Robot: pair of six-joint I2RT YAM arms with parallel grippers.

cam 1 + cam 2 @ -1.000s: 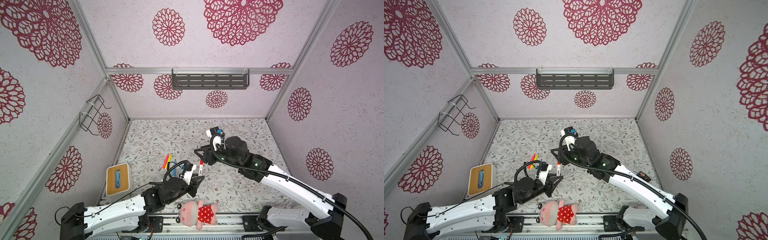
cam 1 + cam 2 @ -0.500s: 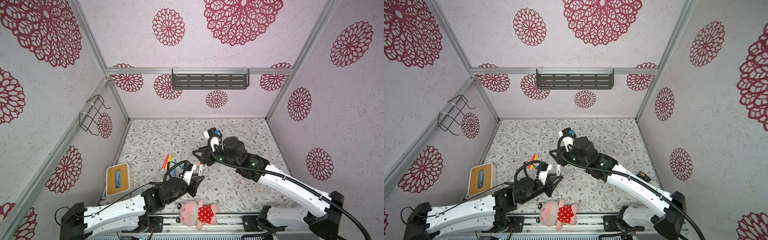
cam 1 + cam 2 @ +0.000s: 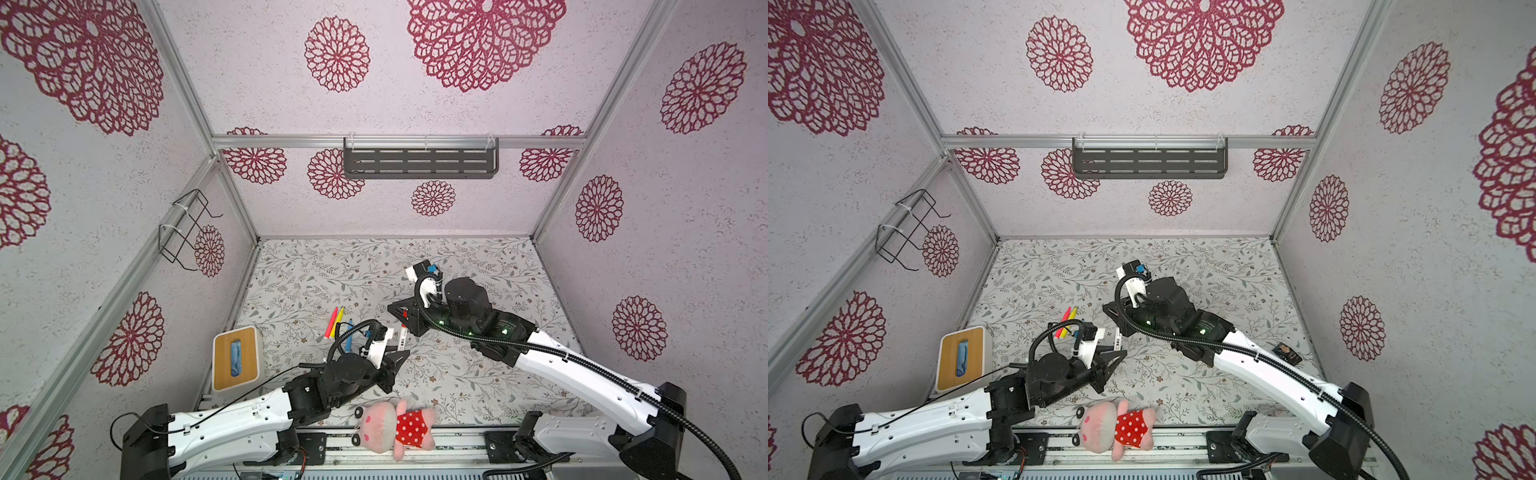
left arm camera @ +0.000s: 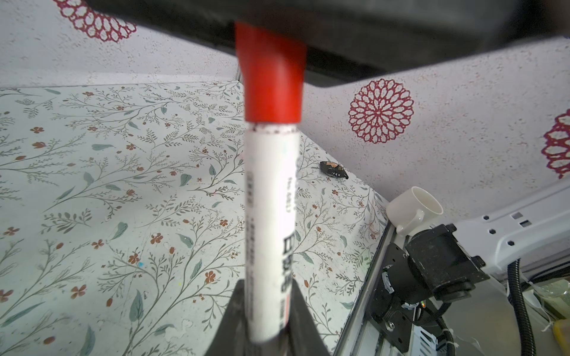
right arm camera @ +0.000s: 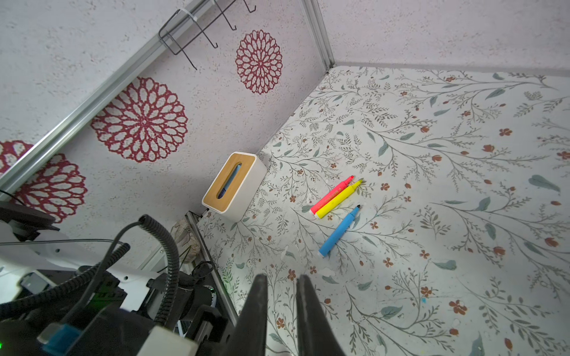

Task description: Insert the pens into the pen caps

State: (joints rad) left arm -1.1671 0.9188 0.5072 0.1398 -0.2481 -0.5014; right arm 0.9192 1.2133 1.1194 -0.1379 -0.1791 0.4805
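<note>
The left hand (image 4: 266,296) is clamped tight on the lower barrel of the white pen (image 4: 270,215), holding it up off the tabletop (image 3: 478,374), a little left of centre and fairly near. A red cap (image 4: 271,77) sits on the pen's far end, butted against the barrel. The cap's outer end runs up against the dark underside of the right hand (image 5: 281,277), which has reached across to meet it.

That right hand's fingers are drawn together with only a thin slit between them. Its own wrist view shows nothing in that slit, and I cannot tell whether it pinches the cap at all.

Farther left, three more pens lie flat on the tabletop. The pink pen (image 5: 331,194) and the yellow pen (image 5: 339,198) are side by side and touching. The blue pen (image 5: 339,231) is just beside them but apart, with its dark nib bare.

A tissue box (image 3: 235,357) stands against the left wall.
</note>
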